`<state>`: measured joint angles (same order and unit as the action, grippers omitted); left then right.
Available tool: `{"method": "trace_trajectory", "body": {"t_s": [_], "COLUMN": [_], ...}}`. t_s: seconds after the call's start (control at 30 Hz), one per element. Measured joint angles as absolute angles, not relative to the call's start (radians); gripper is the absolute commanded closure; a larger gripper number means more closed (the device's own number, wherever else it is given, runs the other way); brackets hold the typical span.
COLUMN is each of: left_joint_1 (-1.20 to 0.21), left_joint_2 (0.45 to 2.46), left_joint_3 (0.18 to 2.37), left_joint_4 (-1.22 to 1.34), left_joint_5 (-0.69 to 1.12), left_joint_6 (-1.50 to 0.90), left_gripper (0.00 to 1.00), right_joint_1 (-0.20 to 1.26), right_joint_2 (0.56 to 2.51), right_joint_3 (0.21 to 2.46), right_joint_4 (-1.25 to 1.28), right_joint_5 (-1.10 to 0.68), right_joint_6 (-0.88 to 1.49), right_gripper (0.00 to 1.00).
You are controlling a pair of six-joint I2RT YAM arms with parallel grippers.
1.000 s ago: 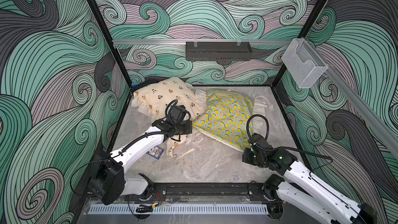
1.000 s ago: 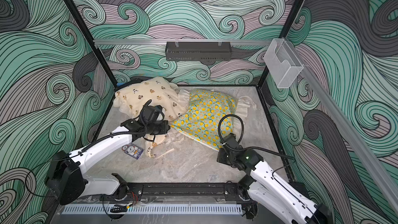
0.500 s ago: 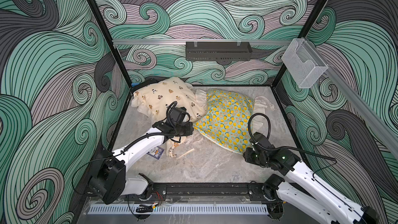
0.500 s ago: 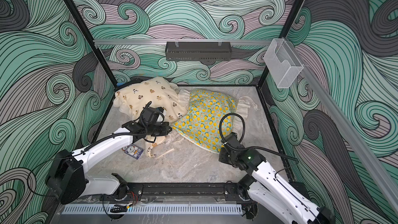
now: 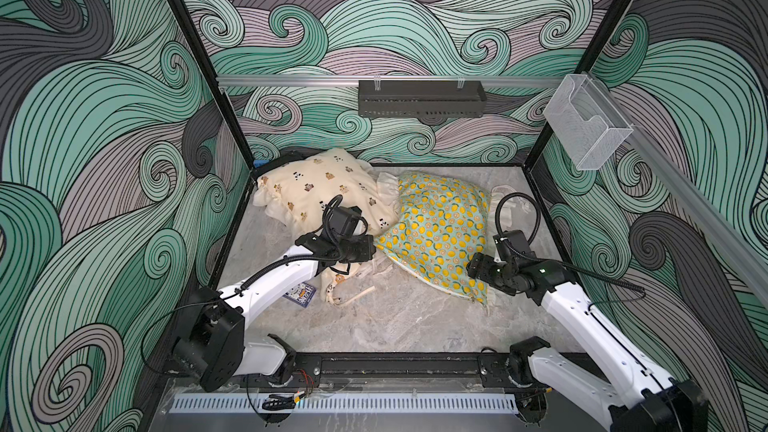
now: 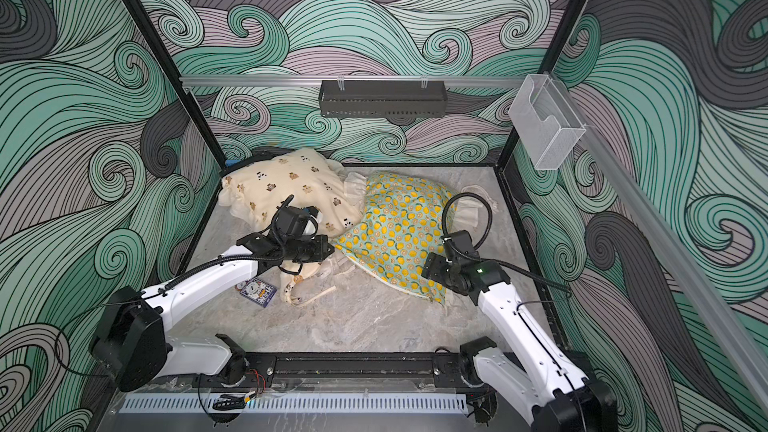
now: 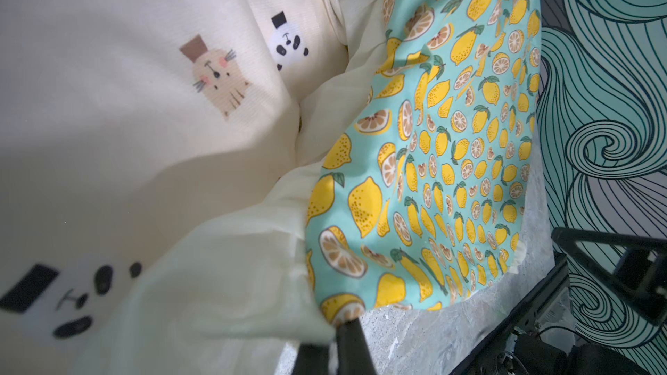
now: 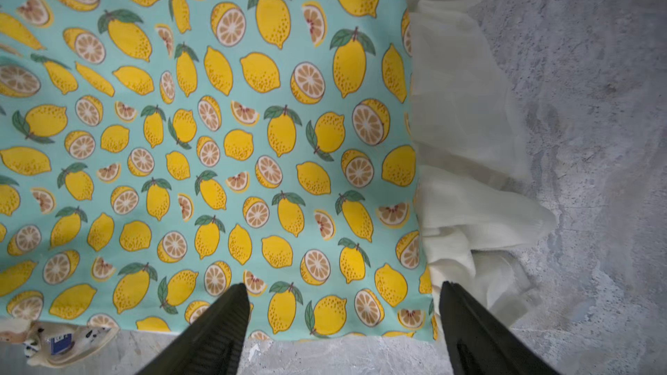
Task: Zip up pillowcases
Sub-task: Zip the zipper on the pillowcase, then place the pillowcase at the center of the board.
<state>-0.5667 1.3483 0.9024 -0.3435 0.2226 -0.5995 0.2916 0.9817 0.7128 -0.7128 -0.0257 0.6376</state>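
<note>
1. The lemon pillowcase (image 5: 440,234) lay across the middle of the bench (image 5: 395,326). Its left side touched the bear pillowcase (image 5: 316,189), which sat toward the back left corner.
2. My left hand (image 7: 334,335) was pinched shut on the cream ruffle (image 7: 234,265) at the lemon pillowcase's left corner (right where the two prints met).
3. My right hand (image 8: 343,330) stood wide open over the near right corner of the same case. One finger (image 8: 220,322) was above the lemon print and the other was by the frill, and it gripped nothing.
4. I judged the case soft, stuffed and light. It would probably bunch and slide on the smooth bench rather than resist. A tug on the zip would likely drag the whole thing unless the other end was anchored.
5. The ruffle looked thin and gauzy. A pinch there would likely stretch it or let it slip, so I thought the firmer seam beside the zip was the better place to hold.
6. I expected the pull tab to be small and to need a narrow, exact pinch. I could not make it out in either wrist view. A dark speck at the near corner in both top views might have been it, but it was too small to tell.
</note>
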Motion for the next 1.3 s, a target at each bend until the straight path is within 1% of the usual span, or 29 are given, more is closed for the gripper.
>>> {"method": "trace_trajectory", "body": {"t_s": [0.17,0.33,0.5,0.7,0.8,0.93,1.0,1.1,1.3], "left_joint_1": [-0.573,-0.578,-0.585,-0.591,-0.597,-0.605,-0.612,-0.631,-0.689], "left_joint_2": [1.354,1.358,1.364,1.367,1.371,1.373,1.374,1.391,1.413], "left_joint_3": [0.903,0.904,0.905,0.913,0.924,0.936,0.941,0.97,1.033], "left_joint_4": [-0.344,-0.344,-0.344,-0.344,-0.344,-0.345,-0.346,-0.348,-0.344], "left_joint_5": [0.228,0.232,0.233,0.234,0.236,0.236,0.237,0.24,0.244], "left_joint_6": [-0.599,-0.599,-0.599,-0.599,-0.599,-0.599,-0.6,-0.604,-0.622], "left_gripper": [1.0,1.0,1.0,1.0,1.0,1.0,1.0,1.0,1.0], "right_joint_1": [0.212,0.18,0.178,0.175,0.175,0.169,0.158,0.134,0.044], "right_joint_2": [1.128,1.23,1.281,1.354,1.358,1.328,1.298,1.243,1.119], "right_joint_3": [0.713,0.713,0.708,0.663,0.645,0.641,0.641,0.642,0.647], "right_joint_4": [-0.591,-0.497,-0.406,-0.294,-0.262,-0.233,-0.224,-0.223,-0.23], "right_joint_5": [-0.073,-0.087,-0.087,-0.087,-0.087,-0.085,-0.082,-0.075,-0.053], "right_joint_6": [0.631,0.636,0.644,0.667,0.674,0.673,0.67,0.662,0.665], "right_gripper": [0.09,0.14,0.21,0.42,0.55,0.78,0.85,0.91,0.95]}}
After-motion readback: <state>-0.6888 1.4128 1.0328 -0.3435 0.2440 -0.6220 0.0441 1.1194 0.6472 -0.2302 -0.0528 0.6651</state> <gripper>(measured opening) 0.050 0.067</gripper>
